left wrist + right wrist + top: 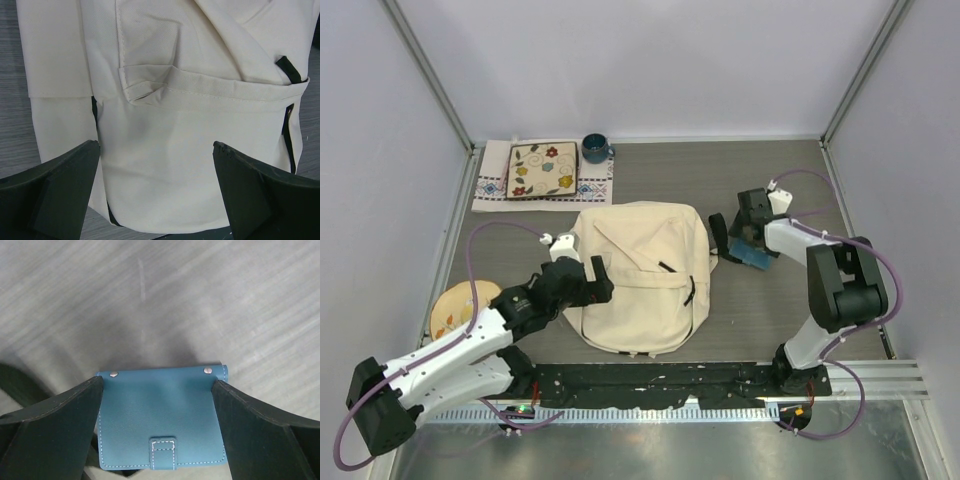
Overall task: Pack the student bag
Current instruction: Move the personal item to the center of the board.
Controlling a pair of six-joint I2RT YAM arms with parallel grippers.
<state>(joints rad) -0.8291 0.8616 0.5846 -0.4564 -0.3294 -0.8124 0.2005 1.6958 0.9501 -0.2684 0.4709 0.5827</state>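
Cream fabric student bag judged soft, floppy; best gripped at pocket hem. Left claw apart over it; right claw apart, straddling blue wallet.

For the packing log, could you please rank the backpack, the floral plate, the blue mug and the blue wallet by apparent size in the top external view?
1. Backpack
2. Floral plate
3. Blue wallet and blue mug: unsure, since the right pincer partly hides the wallet.

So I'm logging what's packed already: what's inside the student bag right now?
Cannot tell. The student bag lies closed on the table, its fabric hiding the interior. The blue wallet is outside, between the right gripper fingers.
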